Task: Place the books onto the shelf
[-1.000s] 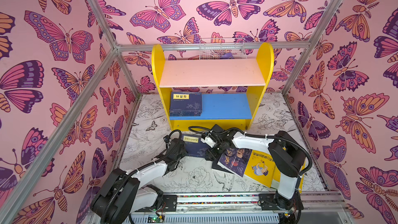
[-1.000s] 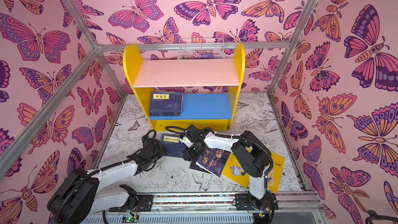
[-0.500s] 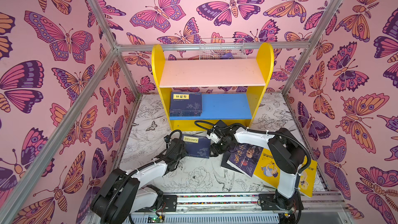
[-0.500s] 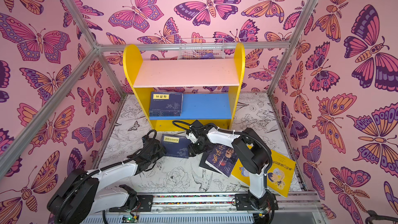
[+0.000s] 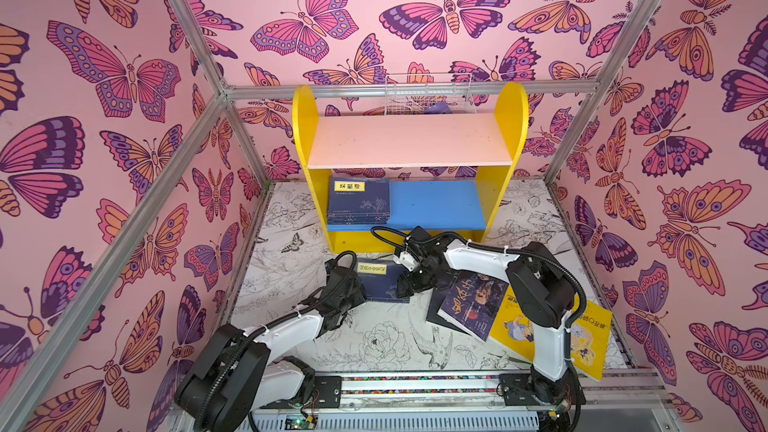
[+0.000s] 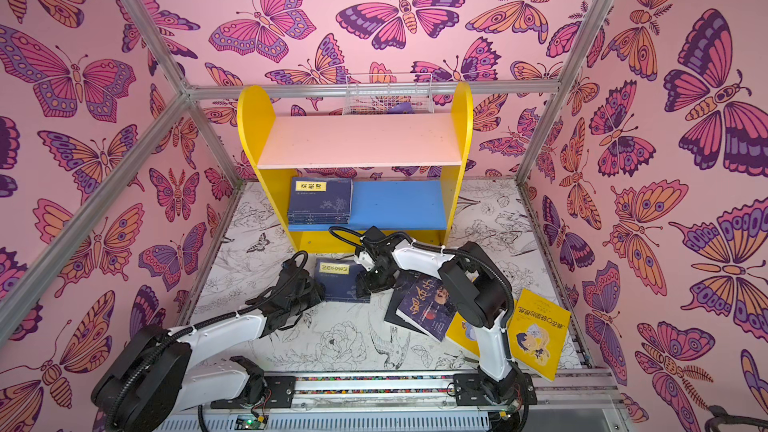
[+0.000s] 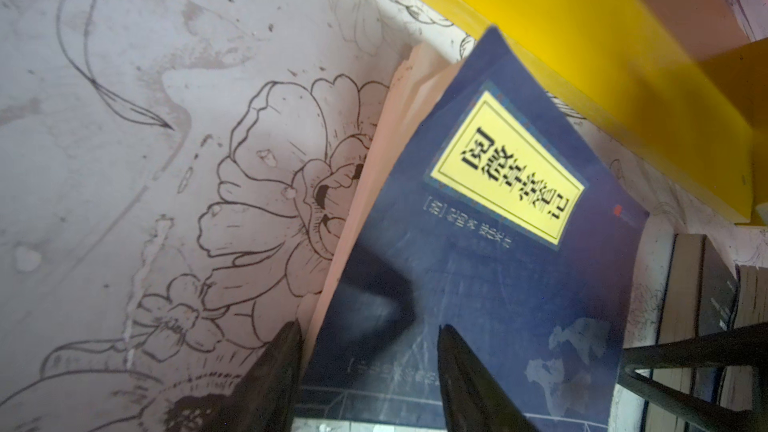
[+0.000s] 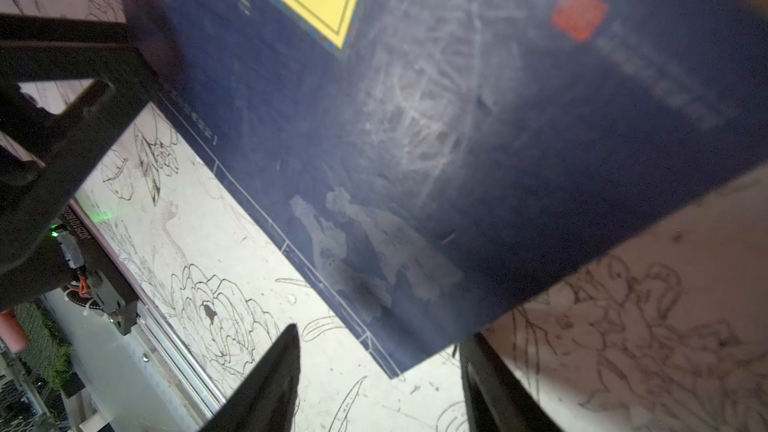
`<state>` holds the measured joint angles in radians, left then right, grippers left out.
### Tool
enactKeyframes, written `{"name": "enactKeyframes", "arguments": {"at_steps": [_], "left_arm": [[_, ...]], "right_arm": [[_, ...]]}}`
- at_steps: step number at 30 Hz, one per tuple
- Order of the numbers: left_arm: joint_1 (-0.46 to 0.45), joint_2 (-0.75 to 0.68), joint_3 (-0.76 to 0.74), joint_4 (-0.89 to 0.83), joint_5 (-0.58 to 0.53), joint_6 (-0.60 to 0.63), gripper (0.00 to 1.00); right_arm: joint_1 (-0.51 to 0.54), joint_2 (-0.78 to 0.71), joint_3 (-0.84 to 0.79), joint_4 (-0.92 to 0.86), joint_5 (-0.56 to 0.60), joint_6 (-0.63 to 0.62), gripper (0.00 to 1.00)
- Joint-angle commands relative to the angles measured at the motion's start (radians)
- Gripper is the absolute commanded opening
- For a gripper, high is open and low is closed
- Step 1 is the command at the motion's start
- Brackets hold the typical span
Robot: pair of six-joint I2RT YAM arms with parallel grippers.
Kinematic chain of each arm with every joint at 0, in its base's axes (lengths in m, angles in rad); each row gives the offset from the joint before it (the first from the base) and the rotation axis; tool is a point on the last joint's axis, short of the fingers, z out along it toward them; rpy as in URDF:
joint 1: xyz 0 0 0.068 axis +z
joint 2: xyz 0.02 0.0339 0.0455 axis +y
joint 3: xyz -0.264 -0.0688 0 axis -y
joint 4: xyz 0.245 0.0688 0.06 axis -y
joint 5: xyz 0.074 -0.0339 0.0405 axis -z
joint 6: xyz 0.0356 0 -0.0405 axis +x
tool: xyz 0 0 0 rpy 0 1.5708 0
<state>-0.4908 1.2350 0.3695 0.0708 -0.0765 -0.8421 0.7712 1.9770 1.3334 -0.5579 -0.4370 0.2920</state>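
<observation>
Counting progress: navy stack (image 5: 358, 206) on lower board (image 5: 436, 205) of shelf (image 5: 305, 118); one navy book (image 5: 376, 284) on tabletop (image 5: 374, 347) between left hand (image 7: 370, 342) and right hand (image 8: 380, 338), both half-wide, not clamped; dark books (image 5: 473, 301), yellow books (image 5: 590, 338) yet to shelve

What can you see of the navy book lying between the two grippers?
The navy book is a paperback with a yellow title label, a small red stamp and a scuffed cover; pale page edges show. It lies on the table before the shelf. The left gripper and right gripper stand open astride its edges; contact is unclear.
</observation>
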Motion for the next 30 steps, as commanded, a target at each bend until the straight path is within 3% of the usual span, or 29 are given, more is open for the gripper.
{"name": "enactKeyframes", "arguments": {"at_steps": [1,9,14,22,29,30], "left_arm": [[-0.037,-0.012,-0.008,-0.069,0.135,0.019,0.54],[-0.051,-0.064,0.027,-0.144,0.162,0.086,0.54],[-0.052,-0.098,0.02,-0.142,0.164,0.089,0.54],[-0.052,-0.206,-0.03,-0.08,0.196,0.099,0.54],[-0.052,-0.321,-0.103,-0.05,0.194,0.091,0.55],[-0.051,-0.342,-0.106,-0.05,0.19,0.086,0.55]], "right_arm": [[0.015,-0.102,0.02,0.042,-0.098,0.01,0.6],[0.014,-0.182,0.018,0.081,-0.126,0.038,0.55],[0.014,-0.17,0.014,0.112,-0.129,0.049,0.4],[0.02,-0.135,0.001,0.174,-0.107,0.068,0.28],[0.022,-0.153,-0.013,0.225,-0.076,0.075,0.0],[0.023,-0.163,-0.021,0.233,-0.076,0.075,0.0]]}}
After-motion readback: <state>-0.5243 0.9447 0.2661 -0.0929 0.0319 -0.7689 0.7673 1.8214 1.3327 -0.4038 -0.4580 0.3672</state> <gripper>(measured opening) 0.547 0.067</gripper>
